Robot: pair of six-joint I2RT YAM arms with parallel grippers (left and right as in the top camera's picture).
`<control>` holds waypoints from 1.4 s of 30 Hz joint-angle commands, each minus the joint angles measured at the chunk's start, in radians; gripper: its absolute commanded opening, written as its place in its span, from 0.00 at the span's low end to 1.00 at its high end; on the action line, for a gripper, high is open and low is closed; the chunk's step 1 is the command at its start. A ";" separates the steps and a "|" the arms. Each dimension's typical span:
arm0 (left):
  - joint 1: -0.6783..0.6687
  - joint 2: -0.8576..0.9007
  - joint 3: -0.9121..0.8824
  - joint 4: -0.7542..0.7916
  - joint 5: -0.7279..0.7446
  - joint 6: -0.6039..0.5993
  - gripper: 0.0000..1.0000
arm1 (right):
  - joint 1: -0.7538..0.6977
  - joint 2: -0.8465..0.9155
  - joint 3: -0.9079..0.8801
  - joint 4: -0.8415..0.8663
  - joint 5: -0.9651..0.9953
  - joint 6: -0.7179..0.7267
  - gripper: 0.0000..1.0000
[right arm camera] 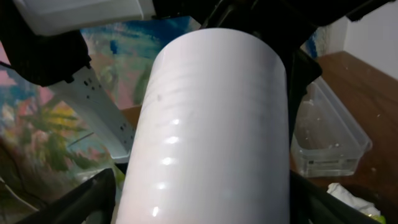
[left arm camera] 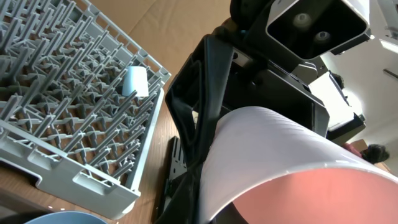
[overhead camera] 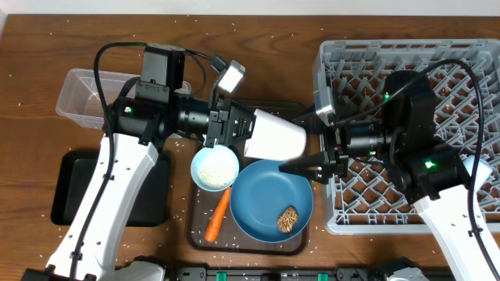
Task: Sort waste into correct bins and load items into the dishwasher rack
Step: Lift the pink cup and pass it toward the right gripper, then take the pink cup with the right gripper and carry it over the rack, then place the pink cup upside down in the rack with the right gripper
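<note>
The pale pink cup [overhead camera: 275, 134] hangs on its side above the tray, and my left gripper [overhead camera: 238, 129] is shut on its rim. In the left wrist view the cup [left arm camera: 280, 155] fills the lower right and shows its pink inside. My right gripper [overhead camera: 289, 142] stands open, one finger on each side of the cup's base. In the right wrist view the cup [right arm camera: 211, 124] lies between the dark fingers [right arm camera: 93, 196]. A light-blue bowl [overhead camera: 215, 168] holds rice. On the blue plate [overhead camera: 272, 201] lies a brown lump [overhead camera: 288, 219], and a carrot [overhead camera: 219, 216] lies beside it.
The grey dishwasher rack [overhead camera: 469, 58] stands at the right, with a light-blue cup [left arm camera: 135, 81] among its pegs. A clear tub [overhead camera: 78, 94] sits at the far left and a black bin [overhead camera: 70, 187] lies in front of it. The dark brown tray [overhead camera: 199, 234] carries bowl, plate and carrot.
</note>
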 commanded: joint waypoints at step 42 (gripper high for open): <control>0.064 -0.017 0.016 0.020 -0.331 -0.088 0.68 | -0.893 -0.017 0.013 -0.686 1.106 0.517 0.56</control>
